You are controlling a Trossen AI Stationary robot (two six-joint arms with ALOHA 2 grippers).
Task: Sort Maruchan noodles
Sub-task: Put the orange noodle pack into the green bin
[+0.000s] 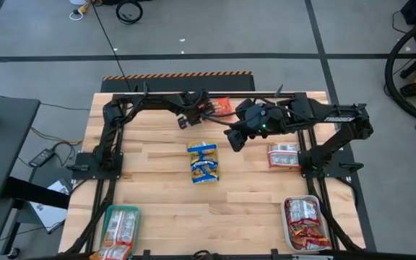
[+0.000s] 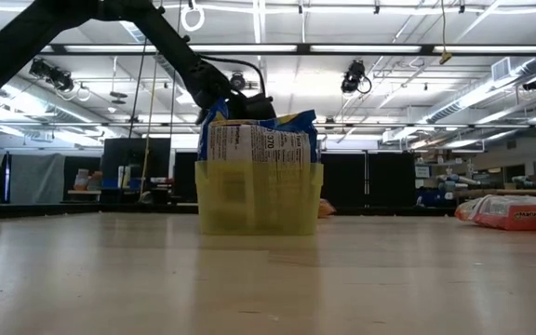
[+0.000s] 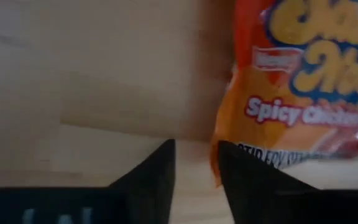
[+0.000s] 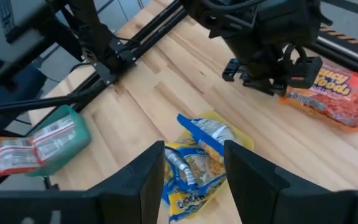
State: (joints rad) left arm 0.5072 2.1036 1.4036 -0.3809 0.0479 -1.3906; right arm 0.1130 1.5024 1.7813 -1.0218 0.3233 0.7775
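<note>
Noodle packets: one orange [image 1: 221, 106] | one silver-white loose [image 1: 284, 155]

The orange-red packet [image 1: 221, 106] lies flat at the far edge of the table, its front reading "Spicy Chicken" [image 3: 303, 93], just beyond my left fingertips. In the middle, the blue-and-yellow packets [image 1: 204, 162] are stuffed on edge into a yellow tray, crumpled and sticking up above its rim [image 2: 259, 140]. To my right, a silver-white packet with red print [image 1: 284, 155] rests flat on the bare wood. At the near right corner, orange-red packets [image 1: 305, 222] fill a white tray, and at the near left, silver-white ones [image 1: 120, 230] lie in a green tray.
</note>
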